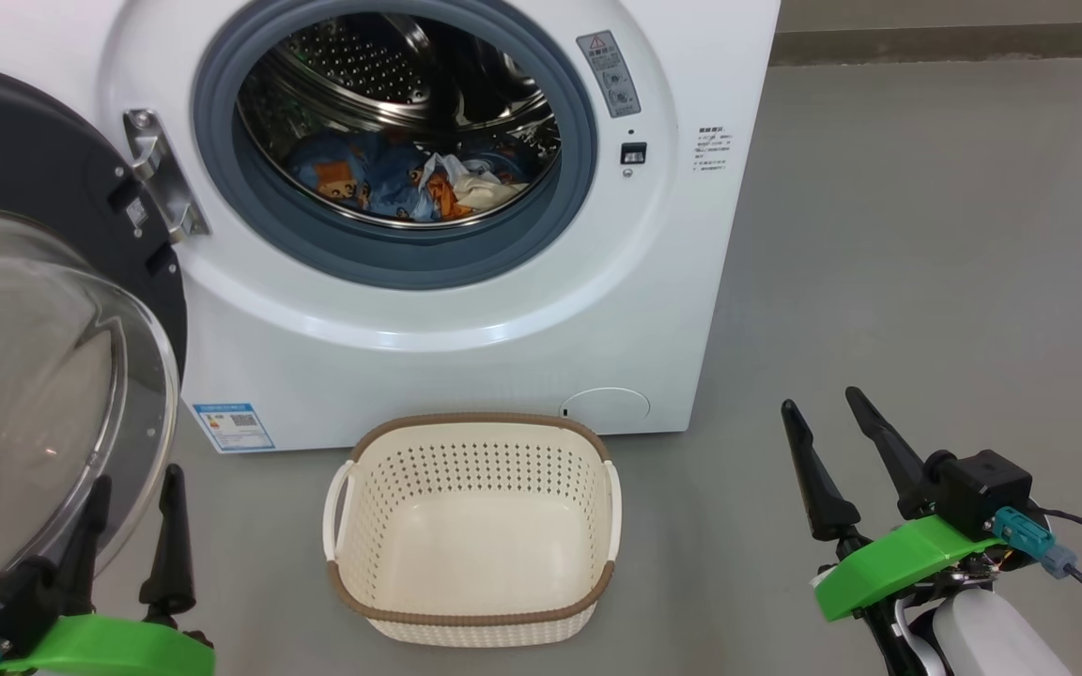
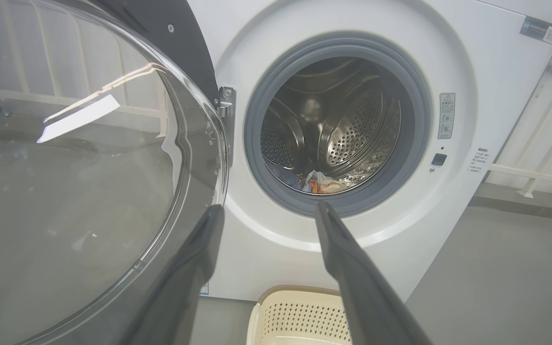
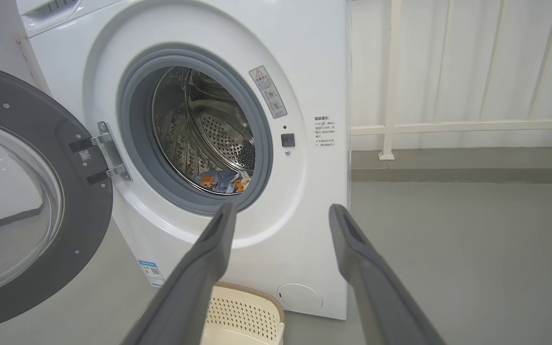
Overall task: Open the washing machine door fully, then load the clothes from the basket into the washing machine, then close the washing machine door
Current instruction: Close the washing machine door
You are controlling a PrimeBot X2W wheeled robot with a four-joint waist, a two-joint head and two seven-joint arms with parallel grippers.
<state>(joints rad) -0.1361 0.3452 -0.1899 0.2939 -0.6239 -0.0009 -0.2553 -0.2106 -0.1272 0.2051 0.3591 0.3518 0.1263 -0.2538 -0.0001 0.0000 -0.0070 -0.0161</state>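
Two grippers low in the head view. On the left gripper (image 1: 135,477): two long dark fingers spread well apart, nothing between them. Sits at the lower left, right in front of the big glass bowl of the washing machine door (image 1: 34,150); hard to tell if touching the glass or not. On the right gripper (image 1: 821,400): same thing, fingers spread apart, gripping nothing. Hangs over the bare grey floor (image 1: 879,235), well off to the right of the basket (image 1: 475,420).

As for the door: stands wide open, out to the left of the washing machine (image 1: 466,319), held by a shiny metal hinge (image 1: 161,178). Shows its black ring and its clear round bowl, bulging toward the camera.

Down at the bottom of the steel drum (image 1: 363,66): the clothes (image 1: 381,183). Light blue with orange-brown bears, plus a small cream piece on the right side of the heap. Lie fully inside, behind the grey-blue rubber ring (image 1: 409,268).

On the floor, close in front of the machine: the basket, cream-white, full of little holes, with a brown band round the top and a handle on each side. Stands upright and shows its bare bottom
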